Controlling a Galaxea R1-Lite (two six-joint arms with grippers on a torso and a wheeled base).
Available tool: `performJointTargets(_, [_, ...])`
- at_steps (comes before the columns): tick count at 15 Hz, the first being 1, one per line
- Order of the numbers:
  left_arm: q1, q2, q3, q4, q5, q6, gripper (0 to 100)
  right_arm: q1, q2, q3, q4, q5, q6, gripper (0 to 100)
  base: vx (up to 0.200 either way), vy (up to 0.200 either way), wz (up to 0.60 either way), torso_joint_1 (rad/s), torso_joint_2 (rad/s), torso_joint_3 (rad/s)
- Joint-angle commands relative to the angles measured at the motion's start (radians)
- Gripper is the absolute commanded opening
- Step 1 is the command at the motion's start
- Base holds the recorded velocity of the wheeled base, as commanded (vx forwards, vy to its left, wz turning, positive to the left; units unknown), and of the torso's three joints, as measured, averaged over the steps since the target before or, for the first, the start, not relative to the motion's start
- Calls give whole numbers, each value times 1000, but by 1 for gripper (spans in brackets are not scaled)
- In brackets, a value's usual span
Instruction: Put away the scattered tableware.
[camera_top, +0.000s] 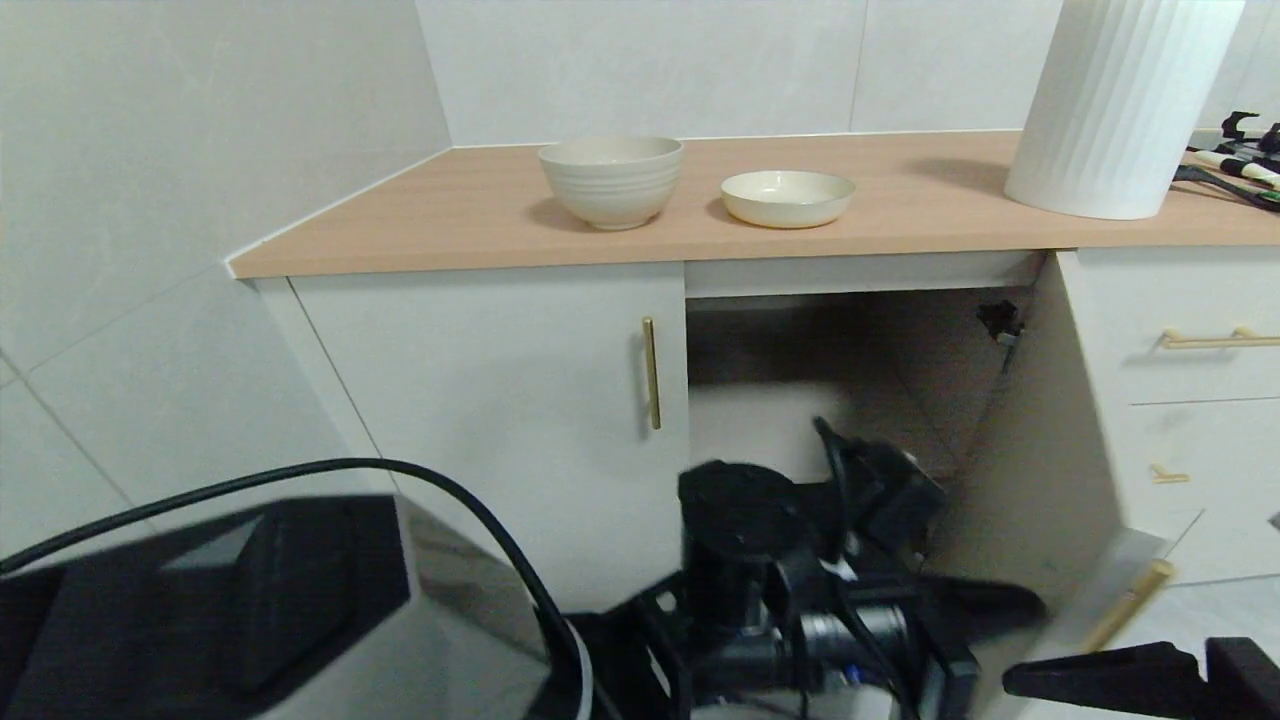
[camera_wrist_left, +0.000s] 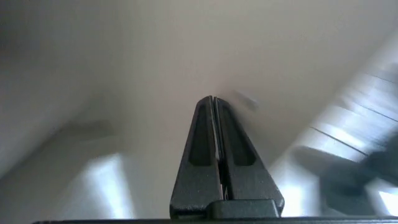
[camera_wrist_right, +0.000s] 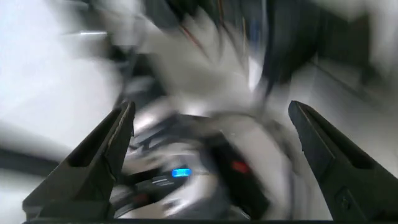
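The left claw was matte black, its two long wedges tapering to a narrow tip, each with a shallow recessed panel down its face. The right claw had the same black wedge-shaped fingers. In the head view an arm was black with a rounded cylindrical joint. A thick black cable arched over a glossy black-and-grey housing.

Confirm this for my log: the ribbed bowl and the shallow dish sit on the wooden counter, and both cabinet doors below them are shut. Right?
Not quite. The ribbed bowl and the shallow dish do sit on the wooden counter, but only the left cabinet door is shut; the right cabinet door stands open, as the head view shows.
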Motion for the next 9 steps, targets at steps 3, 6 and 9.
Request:
performJointTargets(3, [17, -41, 37, -10, 7, -10, 0, -20, -121, -17, -3, 49, -2, 100, 0, 0, 0, 0, 0, 0])
performJointTargets(6, [135, -91, 97, -6, 22, -10, 0, -40, -106, -29, -4, 43, 2, 100, 0, 0, 0, 0, 0, 0])
performJointTargets(9, [255, -210, 206, 10, 22, -8, 0, -71, -49, -40, -6, -31, 5, 100, 0, 0, 0, 0, 0, 0])
